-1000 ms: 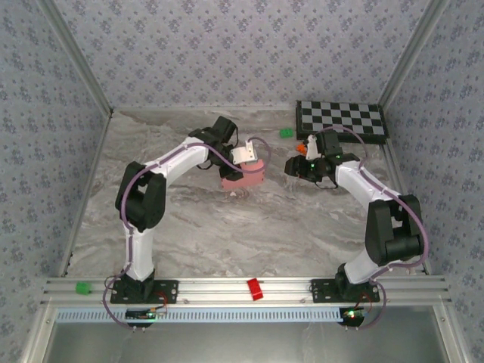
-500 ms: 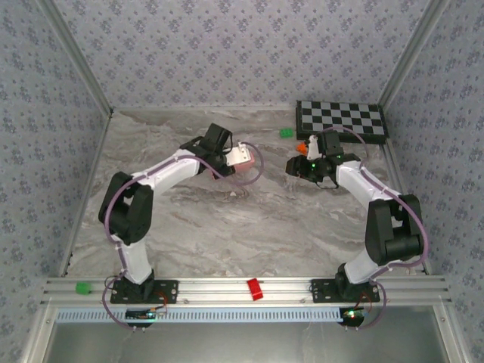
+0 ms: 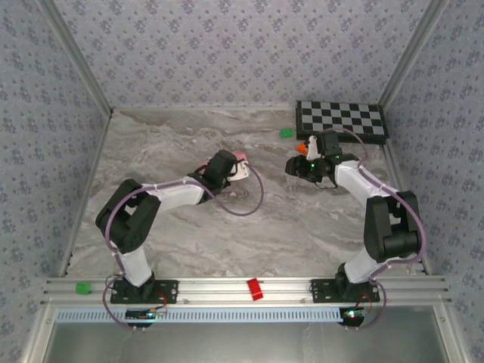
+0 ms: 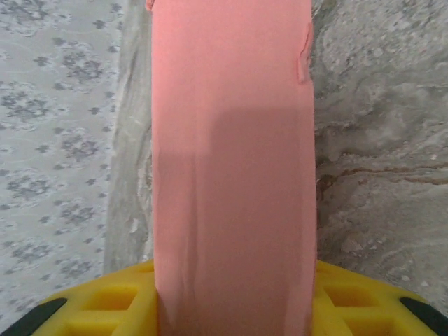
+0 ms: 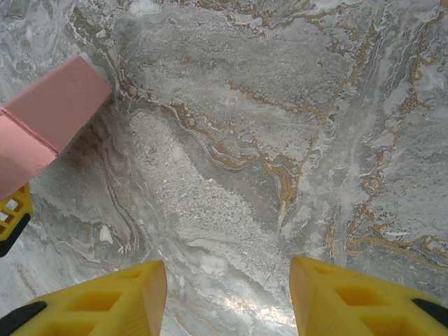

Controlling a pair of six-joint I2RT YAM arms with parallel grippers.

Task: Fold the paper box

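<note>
Jutting forward from left tool (image 4: 234, 304): paper box (image 4: 231, 161).

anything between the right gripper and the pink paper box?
Nothing but bare grey marble tabletop. The right wrist view shows the pink card paper box at far left, clear of the open right gripper.

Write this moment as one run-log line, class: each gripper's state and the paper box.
left gripper: shut on paper box | right gripper: open, empty, above table | paper box: pink, box-shaped, not flat
</note>
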